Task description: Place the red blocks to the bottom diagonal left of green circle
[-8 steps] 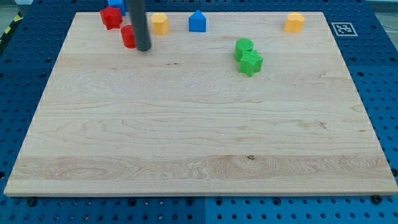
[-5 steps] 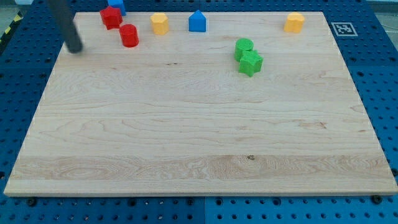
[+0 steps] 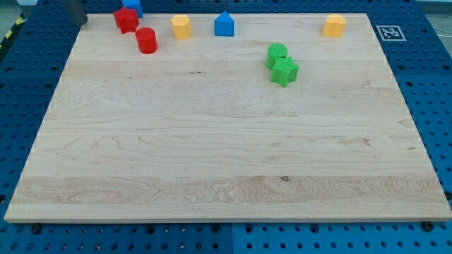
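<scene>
Red cylinder (image 3: 147, 40) — untouched | my tip (image 3: 78, 20) — top-left corner, holding nothing, well apart

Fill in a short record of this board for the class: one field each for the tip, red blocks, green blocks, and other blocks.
tip: my tip at the view's top left corner, left of the red blocks, touching none
red blocks: red star, red cylinder just below-right
green blocks: green circle, green star against it
other blocks: blue block, blue house, yellow blocks
</scene>
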`<state>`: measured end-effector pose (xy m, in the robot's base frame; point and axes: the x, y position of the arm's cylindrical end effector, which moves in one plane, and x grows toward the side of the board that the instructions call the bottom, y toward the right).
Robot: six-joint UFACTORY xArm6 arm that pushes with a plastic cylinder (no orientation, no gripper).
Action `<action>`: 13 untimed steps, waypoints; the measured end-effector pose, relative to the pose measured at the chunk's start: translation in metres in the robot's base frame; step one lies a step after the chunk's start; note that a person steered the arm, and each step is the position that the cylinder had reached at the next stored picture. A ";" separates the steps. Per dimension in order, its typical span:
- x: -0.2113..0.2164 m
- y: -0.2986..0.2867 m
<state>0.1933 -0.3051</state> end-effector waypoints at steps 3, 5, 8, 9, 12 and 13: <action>0.085 0.150; 0.146 0.183; 0.055 0.018; 0.021 0.033; 0.040 0.176; 0.090 0.238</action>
<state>0.2836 -0.0674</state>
